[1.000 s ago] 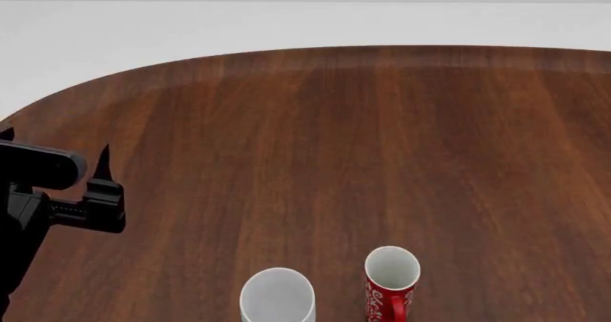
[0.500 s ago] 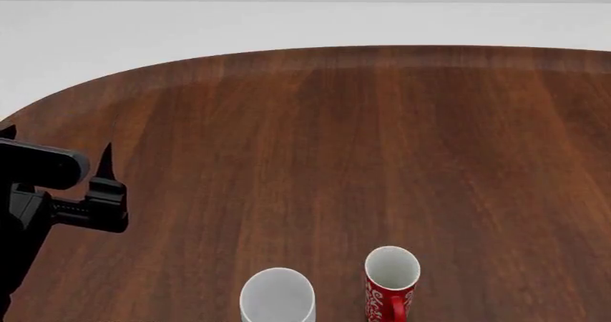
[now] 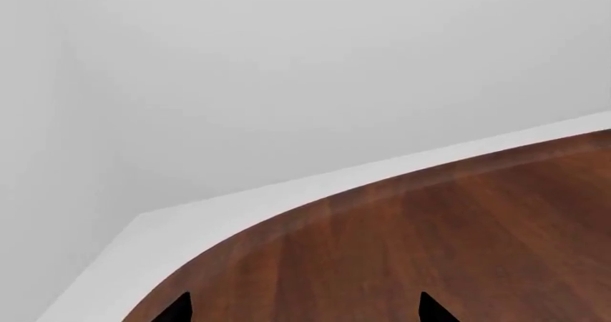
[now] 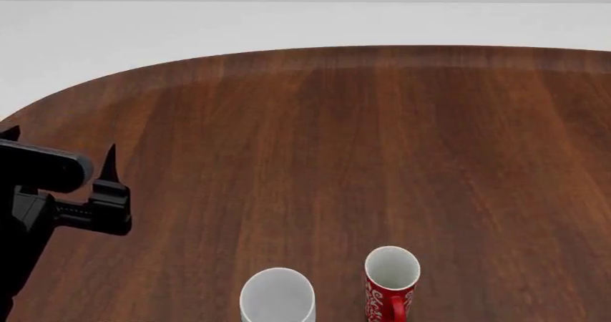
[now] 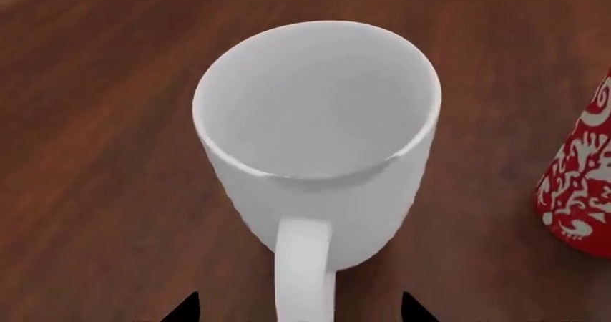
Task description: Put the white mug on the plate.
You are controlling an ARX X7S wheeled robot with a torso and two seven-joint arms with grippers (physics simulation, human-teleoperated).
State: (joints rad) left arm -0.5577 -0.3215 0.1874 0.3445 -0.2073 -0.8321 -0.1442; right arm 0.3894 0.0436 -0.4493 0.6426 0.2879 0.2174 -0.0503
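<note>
Looking down from the head, the view takes in a dark wooden table (image 4: 382, 136) with the white mug (image 4: 277, 297) upright at its near edge and a red mug (image 4: 391, 279) just to its right, the two apart. The left gripper (image 4: 59, 150) hangs over the table's left side, well away from both mugs, its two pointed fingertips (image 4: 109, 157) spread with nothing between them. The plate is not in sight. From the left wrist, only the curved table edge, pale floor and the two dark tips of the left gripper (image 3: 303, 309), set wide, appear. From the right wrist, the white mug (image 5: 320, 136) fills the frame, open mouth up and handle (image 5: 303, 265) pointing toward the camera; the right gripper (image 5: 297, 309) shows two tips held apart on either side of the handle, not touching it. The red mug (image 5: 582, 186) stands at the frame's edge.
</note>
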